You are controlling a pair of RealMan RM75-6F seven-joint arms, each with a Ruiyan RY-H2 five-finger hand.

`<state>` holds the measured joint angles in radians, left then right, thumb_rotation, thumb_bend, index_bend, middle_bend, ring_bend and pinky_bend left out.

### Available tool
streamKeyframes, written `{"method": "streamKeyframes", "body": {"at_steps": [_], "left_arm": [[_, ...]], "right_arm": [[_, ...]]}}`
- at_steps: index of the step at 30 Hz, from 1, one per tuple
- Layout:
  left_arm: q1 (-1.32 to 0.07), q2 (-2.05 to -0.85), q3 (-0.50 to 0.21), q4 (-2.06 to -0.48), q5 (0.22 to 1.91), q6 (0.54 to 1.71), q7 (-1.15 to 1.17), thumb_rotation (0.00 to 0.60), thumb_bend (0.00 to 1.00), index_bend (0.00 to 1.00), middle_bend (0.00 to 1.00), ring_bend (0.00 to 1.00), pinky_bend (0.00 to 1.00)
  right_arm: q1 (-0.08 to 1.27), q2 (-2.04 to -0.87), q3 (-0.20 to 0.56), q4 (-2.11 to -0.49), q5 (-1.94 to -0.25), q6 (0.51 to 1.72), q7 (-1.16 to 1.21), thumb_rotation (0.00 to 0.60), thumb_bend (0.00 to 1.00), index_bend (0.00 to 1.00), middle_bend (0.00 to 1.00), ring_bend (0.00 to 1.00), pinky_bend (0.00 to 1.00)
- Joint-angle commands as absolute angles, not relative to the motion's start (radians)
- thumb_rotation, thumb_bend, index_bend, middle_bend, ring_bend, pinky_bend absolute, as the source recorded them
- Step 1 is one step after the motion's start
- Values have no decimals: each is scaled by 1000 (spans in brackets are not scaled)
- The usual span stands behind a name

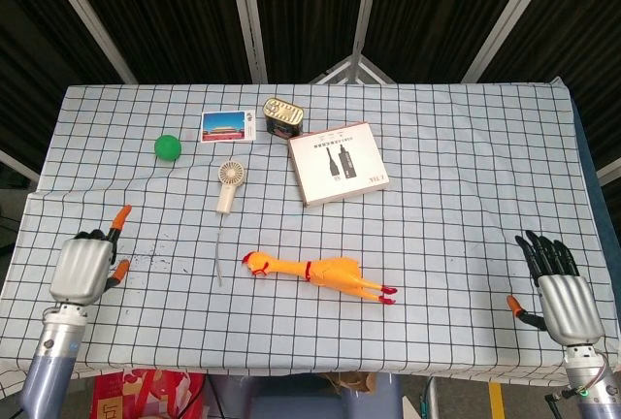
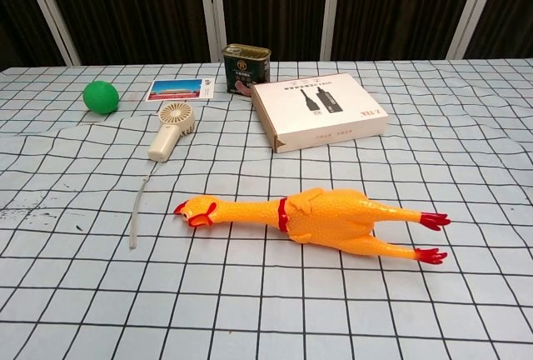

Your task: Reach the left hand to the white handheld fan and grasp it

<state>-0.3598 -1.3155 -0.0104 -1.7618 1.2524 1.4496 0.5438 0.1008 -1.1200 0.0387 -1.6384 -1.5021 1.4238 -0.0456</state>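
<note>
- The left hand sits at the near left edge of the table, holding nothing; its fingers look partly curled, so I cannot tell if it is clenched.
- A green ball lies far left.
- The fan lies flat, untouched, well apart from that hand, head toward a postcard.
- A tin stands beside a box.
- A rubber chicken lies nearer.
- The right hand is released, fingers spread.
</note>
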Motion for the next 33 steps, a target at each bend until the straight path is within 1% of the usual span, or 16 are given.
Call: {"method": "streamKeyframes", "body": {"at_steps": [1, 3, 5, 8, 14, 22, 33], "left_arm": [[-467, -1376, -113, -1760, 1084, 1302, 656, 600, 789, 0, 872, 668, 701], [-510, -1404, -148, -1745, 1012, 1250, 702, 600, 843, 0, 882, 679, 712], [-553, -1434, -178, -1728, 938, 1203, 748, 600, 870, 0, 885, 682, 713], [-620, -1488, -215, -1693, 815, 1159, 837, 600, 883, 0, 886, 682, 714], [-725, -1596, -258, -1598, 659, 1138, 960, 600, 886, 0, 886, 682, 714], [-809, -1700, -281, -1487, 566, 1132, 1019, 600, 886, 0, 886, 682, 714], [-854, -1750, -278, -1401, 535, 1132, 1029, 600, 889, 0, 886, 682, 714]], "right_arm": [[101, -1118, 39, -1639, -1504, 1425, -42, 600, 290, 0, 0, 0, 49], [101, -1117, 38, -1639, -1503, 1422, -38, 600, 289, 0, 0, 0, 49], [102, -1115, 38, -1640, -1503, 1421, -35, 600, 289, 0, 0, 0, 49], [101, -1112, 37, -1641, -1504, 1421, -27, 600, 290, 0, 0, 0, 49], [103, -1107, 36, -1644, -1506, 1416, -15, 600, 289, 0, 0, 0, 49], [105, -1102, 40, -1643, -1503, 1414, 4, 600, 289, 0, 0, 0, 49], [105, -1099, 41, -1646, -1502, 1413, 13, 600, 290, 0, 0, 0, 49]]}}
